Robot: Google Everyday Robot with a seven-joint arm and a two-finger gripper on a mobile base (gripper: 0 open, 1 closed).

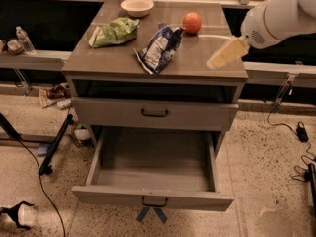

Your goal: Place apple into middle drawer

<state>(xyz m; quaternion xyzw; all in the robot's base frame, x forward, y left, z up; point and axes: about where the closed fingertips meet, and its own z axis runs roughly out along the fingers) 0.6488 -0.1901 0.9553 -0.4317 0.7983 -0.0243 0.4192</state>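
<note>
Hovering tool [217, 61] right of apple [192, 22] | grip: cannot tell | middle drawer [153, 168] open

Arm [281, 16] cut off by upper right edge; only white shell shows. Gripper [228, 53] at upper right, over right side of cabinet top [113, 58], reads as one pale wedge. Middle drawer [153, 174], lower centre: rear of floor hidden under closed drawer front [197, 115] above. Slot [153, 90] beneath top dark, inside unreadable. Bag [159, 48] print blurred. Clutter [52, 95] at left middle too small to name, perhaps wrappers. Black object [12, 214] cut by lower left edge.
</note>
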